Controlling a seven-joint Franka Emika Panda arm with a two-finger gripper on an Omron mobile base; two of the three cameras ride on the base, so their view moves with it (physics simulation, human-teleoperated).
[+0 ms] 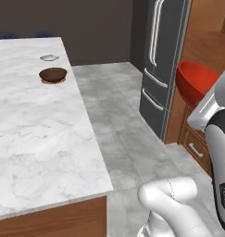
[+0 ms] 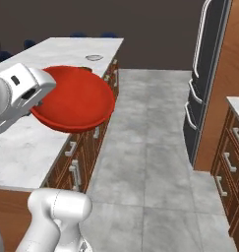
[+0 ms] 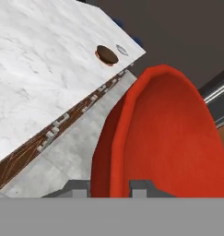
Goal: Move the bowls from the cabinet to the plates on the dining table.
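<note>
The glossy red bowl (image 2: 74, 101) hangs tilted in the air beside the dining table (image 1: 35, 139), over the floor. My gripper (image 3: 109, 189) is shut on the red bowl's (image 3: 168, 138) rim. At the table's far end the dark brown bowl (image 1: 53, 74) sits on the red-rimmed plate (image 1: 55, 81). Just beyond it lies the pale grey plate (image 1: 49, 57), bare. In the hand view the brown bowl (image 3: 107, 54) and the grey plate (image 3: 122, 49) lie near the table's far corner. The cabinet is out of view.
A dark fridge (image 1: 165, 60) with long silver handles stands across the grey tiled aisle (image 2: 150, 162). Low wooden drawers (image 2: 231, 147) under a marble counter sit beside it. The table's side carries silver-handled drawers (image 2: 74, 167).
</note>
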